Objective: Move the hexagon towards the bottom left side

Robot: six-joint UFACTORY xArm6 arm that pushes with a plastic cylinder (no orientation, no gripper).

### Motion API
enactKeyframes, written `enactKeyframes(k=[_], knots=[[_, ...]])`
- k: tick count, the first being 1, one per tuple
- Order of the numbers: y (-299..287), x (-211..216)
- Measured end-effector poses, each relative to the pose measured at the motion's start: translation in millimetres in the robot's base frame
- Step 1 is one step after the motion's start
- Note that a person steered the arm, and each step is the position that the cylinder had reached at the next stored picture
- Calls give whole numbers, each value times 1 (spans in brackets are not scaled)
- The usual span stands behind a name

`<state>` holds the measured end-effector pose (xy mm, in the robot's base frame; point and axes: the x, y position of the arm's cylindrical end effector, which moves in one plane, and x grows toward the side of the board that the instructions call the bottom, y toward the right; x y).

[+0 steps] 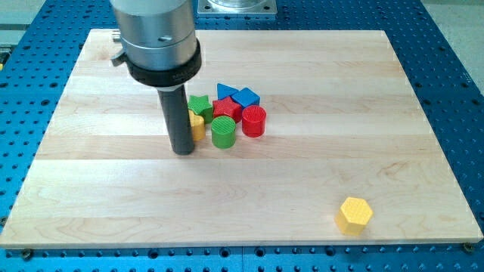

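Note:
A yellow hexagon block (354, 214) lies alone near the view's bottom right of the wooden board (113, 189). My tip (182, 150) rests on the board left of centre, far to the upper left of the hexagon. It stands right against the left side of a cluster of blocks: a yellow block (197, 125), partly hidden behind the rod, a green cylinder (223, 131), a red cylinder (254, 121), a green block (200, 106), a red block (227, 108) and two blue blocks (225, 92) (246, 97).
The board lies on a blue perforated table (454, 53). The arm's wide grey body (155, 34) hangs over the board's top left part and hides some of it.

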<state>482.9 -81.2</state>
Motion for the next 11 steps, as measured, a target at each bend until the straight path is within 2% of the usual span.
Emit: enactKeyframes(k=[1, 2, 3, 4, 5, 6, 7, 8, 9, 10, 11], knots=[[4, 14], [-6, 72], [18, 127], [72, 136], [179, 136], [213, 135], [292, 134], [314, 117], [234, 74], [117, 65], [146, 71]])
